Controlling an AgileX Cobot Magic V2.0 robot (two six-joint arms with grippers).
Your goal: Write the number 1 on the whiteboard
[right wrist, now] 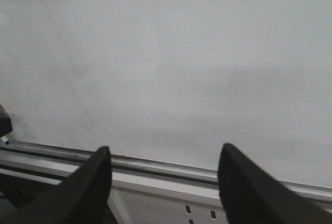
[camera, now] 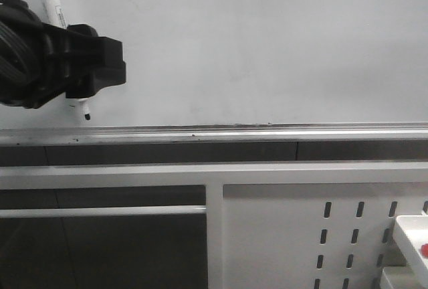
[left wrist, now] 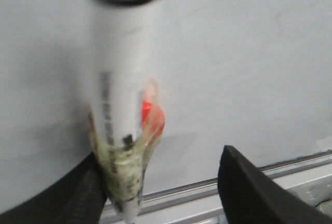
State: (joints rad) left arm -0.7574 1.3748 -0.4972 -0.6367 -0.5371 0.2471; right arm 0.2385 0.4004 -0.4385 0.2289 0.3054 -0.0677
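The left gripper (camera: 80, 61) has its fingers spread apart, with a white marker pen (camera: 52, 5) fixed at its left finger, holding it tilted with its black cap uppermost and its dark tip just above the silver rail (camera: 267, 132) of the whiteboard (camera: 267, 41), near the board's left end. The board surface shows no stroke of the number 1. The right gripper (right wrist: 163, 182) has its fingers (right wrist: 249, 187) spread apart with nothing between them, facing the whiteboard just above the rail
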